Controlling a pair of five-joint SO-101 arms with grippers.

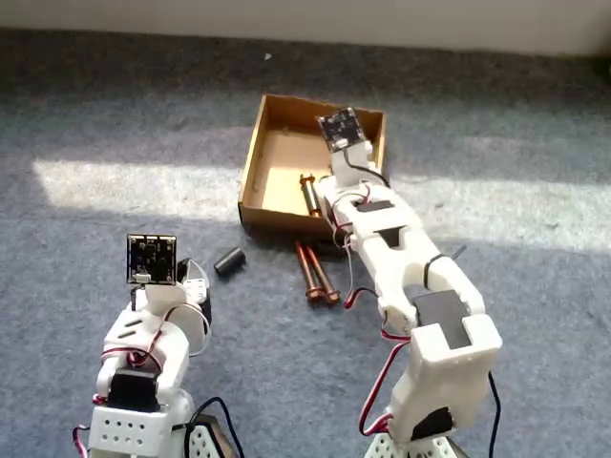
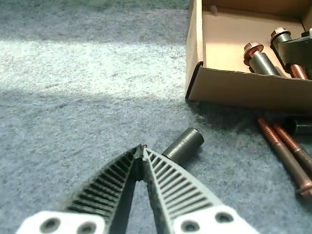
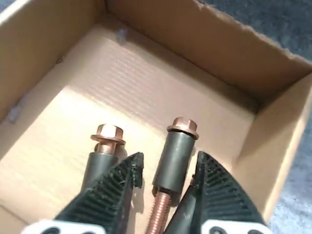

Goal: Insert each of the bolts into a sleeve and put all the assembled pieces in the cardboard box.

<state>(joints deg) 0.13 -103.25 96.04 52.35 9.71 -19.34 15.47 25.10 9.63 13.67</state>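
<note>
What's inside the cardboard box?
A sleeved bolt lies on the cardboard box floor. A second sleeved bolt lies between the open right gripper jaws. Their lower ends are hidden by that gripper.

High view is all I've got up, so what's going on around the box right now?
The right end effector is down inside the cardboard box, open, with its fingers on either side of a sleeved bolt. A second assembled piece lies beside it in the box. The left end effector is shut and sits low over the carpet, next to a loose sleeve. Two bare bolts lie outside the box, not yet sleeved.
</note>
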